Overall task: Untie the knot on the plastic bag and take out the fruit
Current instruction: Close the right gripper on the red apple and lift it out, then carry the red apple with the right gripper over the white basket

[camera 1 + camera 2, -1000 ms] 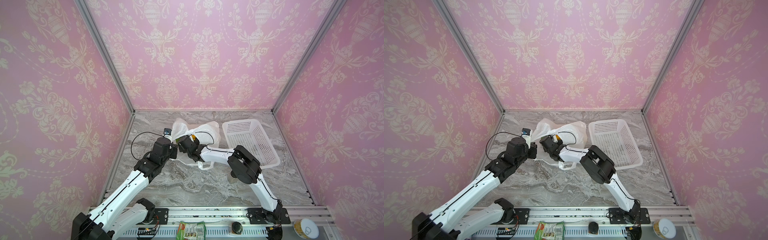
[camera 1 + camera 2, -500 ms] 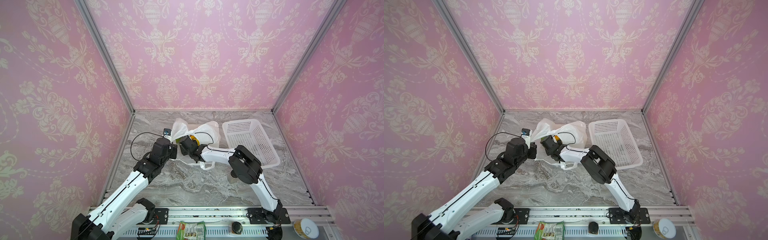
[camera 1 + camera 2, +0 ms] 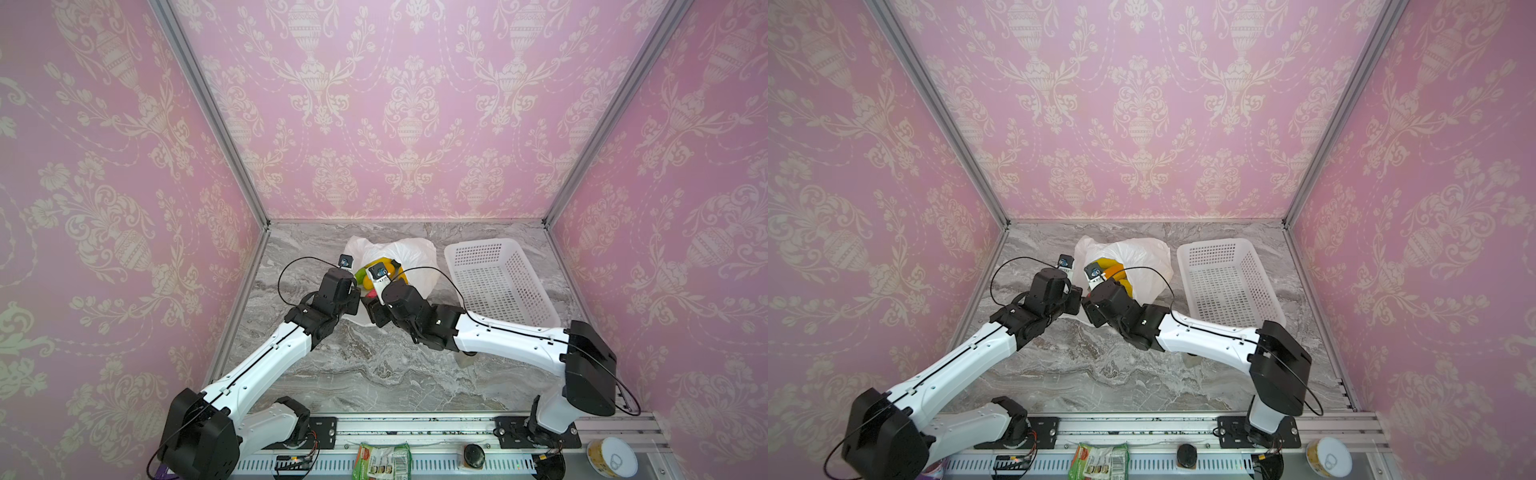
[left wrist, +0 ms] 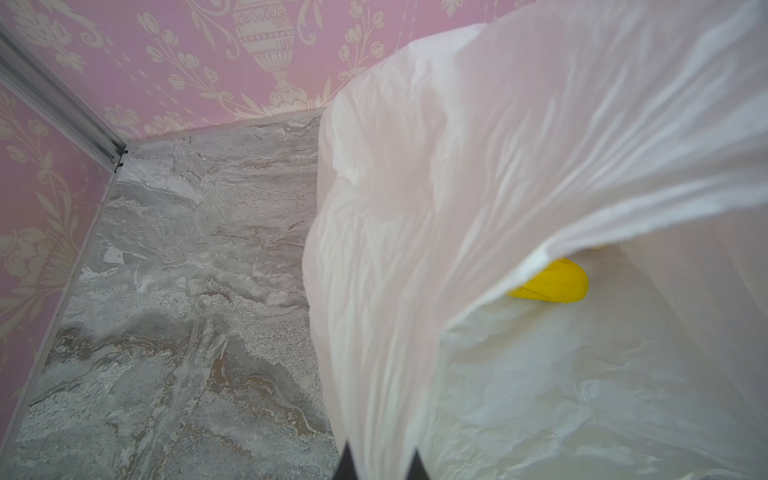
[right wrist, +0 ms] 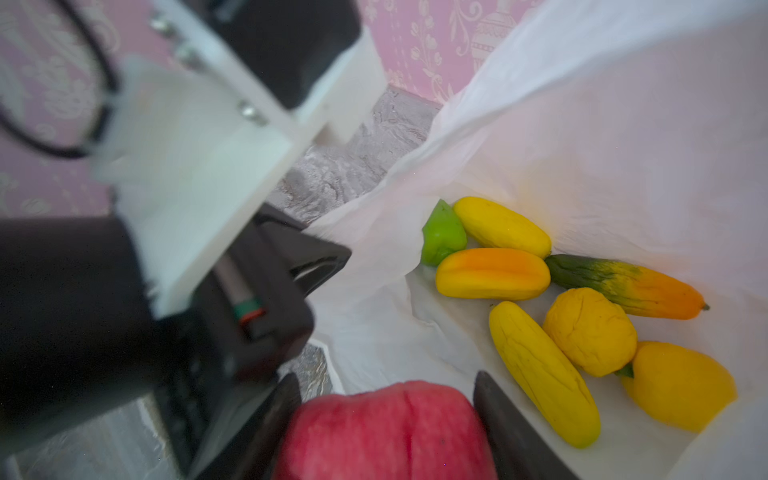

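The white plastic bag lies at the back of the marble table with its mouth open. No knot shows. My left gripper is shut on the bag's edge and holds it up. Inside lie several fruit: a green one, yellow oblongs, an orange-yellow one, a green-orange one and a yellow round one. At the bag's mouth my right gripper is shut on a pink-red fruit. In both top views the two wrists hide the grippers.
A white perforated basket stands right of the bag, by the right wall. The left wrist sits close beside my right gripper. A green packet and a can rest on the front rail.
My right gripper has closed from wide open onto the pink-red fruit at the bag's mouth. The left gripper has kept its hold on the bag's edge.
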Motion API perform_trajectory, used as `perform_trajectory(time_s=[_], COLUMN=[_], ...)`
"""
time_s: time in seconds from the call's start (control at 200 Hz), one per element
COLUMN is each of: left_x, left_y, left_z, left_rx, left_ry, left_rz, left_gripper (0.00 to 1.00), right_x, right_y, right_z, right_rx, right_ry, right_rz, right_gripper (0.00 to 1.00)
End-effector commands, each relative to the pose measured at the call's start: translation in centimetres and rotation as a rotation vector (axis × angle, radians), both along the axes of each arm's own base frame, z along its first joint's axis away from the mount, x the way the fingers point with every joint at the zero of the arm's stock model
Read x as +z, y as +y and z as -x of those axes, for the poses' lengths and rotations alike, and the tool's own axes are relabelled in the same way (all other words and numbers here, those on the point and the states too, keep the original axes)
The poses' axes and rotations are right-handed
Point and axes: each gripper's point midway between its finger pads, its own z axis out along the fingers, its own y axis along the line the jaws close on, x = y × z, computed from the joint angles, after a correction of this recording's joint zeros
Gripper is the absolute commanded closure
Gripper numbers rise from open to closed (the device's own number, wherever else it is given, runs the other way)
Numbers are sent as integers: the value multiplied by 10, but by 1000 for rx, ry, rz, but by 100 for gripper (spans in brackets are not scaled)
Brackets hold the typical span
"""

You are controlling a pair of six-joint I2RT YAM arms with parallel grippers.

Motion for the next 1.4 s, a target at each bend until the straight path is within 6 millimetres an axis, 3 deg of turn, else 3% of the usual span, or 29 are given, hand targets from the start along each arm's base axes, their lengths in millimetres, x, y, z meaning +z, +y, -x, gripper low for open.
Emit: perform_trajectory(time_s=[0.0, 0.08, 0.21, 0.395, 0.505, 0.605, 0.681, 0.811, 0.911, 1.126, 1.291, 1.396], left_x=[6, 4, 1, 3, 6, 9, 12, 19, 22, 25, 25, 26], left_y=[2, 3, 0, 1, 0, 1, 1, 2, 0, 1, 2, 2], left_z=[-1, -2, -2, 0, 2, 2, 3, 5, 7, 9, 10, 10], left_rx=[11, 18, 8, 10, 0, 3, 1, -1, -13, -11, -9, -12], left_ry=[-16, -11, 5, -6, -14, -29, -38, -57, -72, -81, -87, -86], left_rz=[7, 5, 11, 15, 27, 31, 33, 44, 62, 62, 66, 69], left_gripper=[100, 100, 100, 100, 100, 100, 100, 100, 100, 100, 100, 100], right_x=[12, 29, 62, 102, 101, 82, 67, 39, 13, -68, -120, -138], right_y=[-12, -29, -72, -160, -227, -293, -322, -344, -343, -340, -345, -348], right_z=[28, 42, 45, 41, 27, 17, 14, -3, -28, -82, -103, -111], right_rx=[99, 127, 38, -232, -480, -723, -819, -916, -924, -903, -898, -878], right_ry=[-86, -113, -188, -309, -305, -243, -218, -155, -44, 295, 427, 457], right_rz=[27, -13, -57, -161, -219, -258, -277, -249, -204, -65, -42, -1], right_gripper=[75, 75, 78, 76, 75, 75, 74, 74, 74, 77, 72, 70])
